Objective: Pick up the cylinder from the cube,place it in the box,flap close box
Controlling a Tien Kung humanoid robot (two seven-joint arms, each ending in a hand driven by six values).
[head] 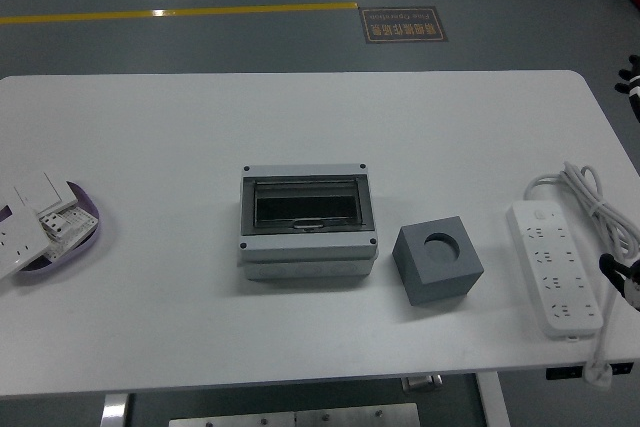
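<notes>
A grey cube (438, 261) stands on the white table (300, 117), right of centre, and the round hole in its top is empty. A grey box (307, 224) with a dark see-through flap stands at the centre, just left of the cube. The flap lies flat and shut. I see no cylinder anywhere, and I cannot make out what is behind the flap. A small black part of my right hand (632, 75) shows at the far right edge, well away from the cube and box. My left hand is out of view.
A white power strip (555, 267) with a coiled cable lies near the table's right edge. A black part (620, 269) pokes in beside it. A purple tray (60, 232) with white socket plates sits at the left edge.
</notes>
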